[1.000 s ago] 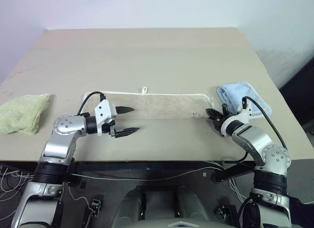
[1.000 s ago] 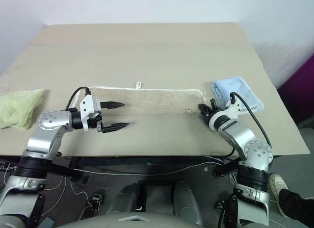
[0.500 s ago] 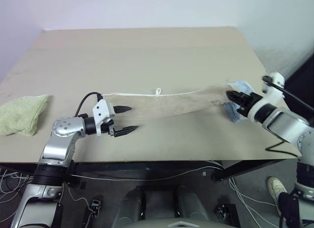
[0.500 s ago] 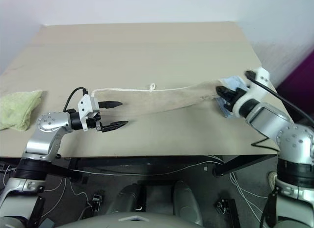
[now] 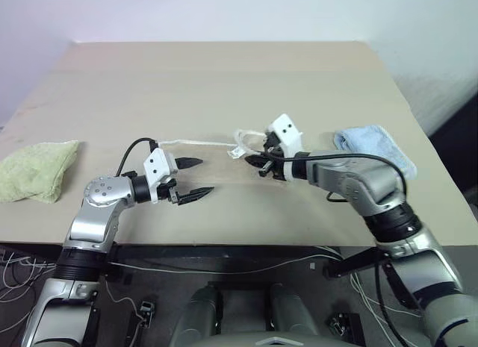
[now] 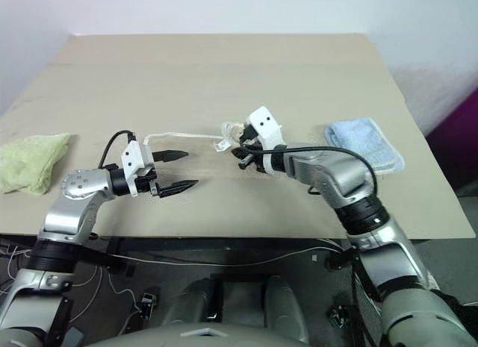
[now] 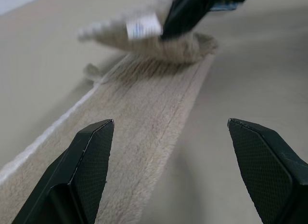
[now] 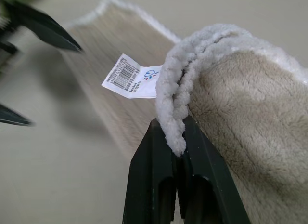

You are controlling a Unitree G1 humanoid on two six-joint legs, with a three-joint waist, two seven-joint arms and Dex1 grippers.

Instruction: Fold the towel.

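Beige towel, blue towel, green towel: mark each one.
beige towel [image 8: 250,89], right wrist view, plush folded end.
blue towel [image 5: 371,142], left eye view, its middle.
green towel [image 5: 33,168], left eye view, its middle.

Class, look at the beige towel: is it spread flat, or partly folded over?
Partly folded. The right gripper, shut on the towel, holds one end doubled back above the strip lying flat on the table.
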